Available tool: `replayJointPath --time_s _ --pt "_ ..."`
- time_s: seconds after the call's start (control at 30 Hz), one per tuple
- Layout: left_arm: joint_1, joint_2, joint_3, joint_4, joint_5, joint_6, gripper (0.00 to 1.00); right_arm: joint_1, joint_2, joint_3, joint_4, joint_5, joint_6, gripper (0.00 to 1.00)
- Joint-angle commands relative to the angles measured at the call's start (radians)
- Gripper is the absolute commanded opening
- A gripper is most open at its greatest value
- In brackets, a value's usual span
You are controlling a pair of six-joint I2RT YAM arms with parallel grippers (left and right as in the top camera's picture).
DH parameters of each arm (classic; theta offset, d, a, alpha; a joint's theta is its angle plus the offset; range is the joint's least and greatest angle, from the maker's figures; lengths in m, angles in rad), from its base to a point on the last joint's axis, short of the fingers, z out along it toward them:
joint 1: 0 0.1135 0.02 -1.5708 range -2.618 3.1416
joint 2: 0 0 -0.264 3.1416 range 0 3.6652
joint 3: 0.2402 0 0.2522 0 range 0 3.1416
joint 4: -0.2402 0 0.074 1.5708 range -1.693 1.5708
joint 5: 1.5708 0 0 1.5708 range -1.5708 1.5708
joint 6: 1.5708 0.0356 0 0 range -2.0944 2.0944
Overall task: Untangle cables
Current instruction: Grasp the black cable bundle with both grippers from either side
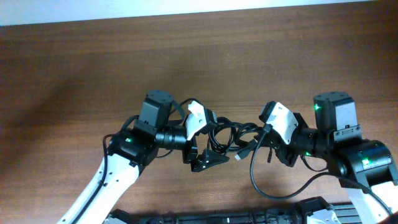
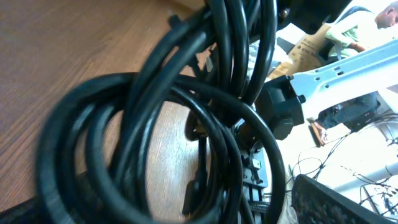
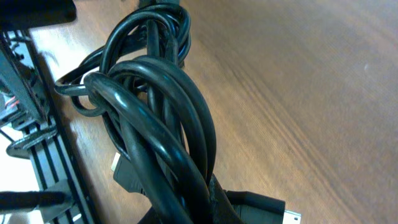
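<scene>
Cables (image 2: pixel 186 124) fill the middle of your left wrist view. You get glossy black loops, round in section, with a smooth rubbery jacket and light glinting off the curves, wound over one another in a loose coil. From the right wrist side the same bunch shows as long strands bending over together. A blocky black plug (image 3: pixel 264 208) with a small metal tip pokes out at the bottom.

Underneath is your table (image 1: pixel 93 62), brown with a fine streaky wood grain and a matte finish. A pale wall (image 1: pixel 186 5) runs along its far edge, and a black slotted rail (image 1: pixel 217 218) sits at the near edge. Past the coil, the left wrist camera catches the room: a white metal frame (image 2: pixel 348 65), a cardboard box (image 2: pixel 308 46) and someone (image 2: pixel 351 31) in a light green shirt.

From overhead the tangle sits mid-table, between your two arms. Your right gripper (image 1: pixel 262 132) is clenched tight. It looks like it's pinching a strand at the bundle's right end, though the fingers themselves are hidden. Your left gripper (image 1: pixel 210 140) is spread wide at the left end, gripping nothing.
</scene>
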Motion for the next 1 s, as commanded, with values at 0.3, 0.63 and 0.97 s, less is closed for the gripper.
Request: replayJointPath --time_s 0.3,0.63,0.97 --pt "-0.012 0.007 0.013 0.211 0.124 0.011 0.99 0.006 -0.01 0.017 0.023 -0.101 -0.01 0.04" --pt "0.122 0.007 0.013 0.344 0.321 -0.183 0.73 0.006 -0.01 0.017 0.029 -0.13 -0.01 0.04" --pt "0.096 0.007 0.013 0.288 0.32 -0.168 0.42 0.005 -0.01 0.017 0.066 -0.159 -0.006 0.04"
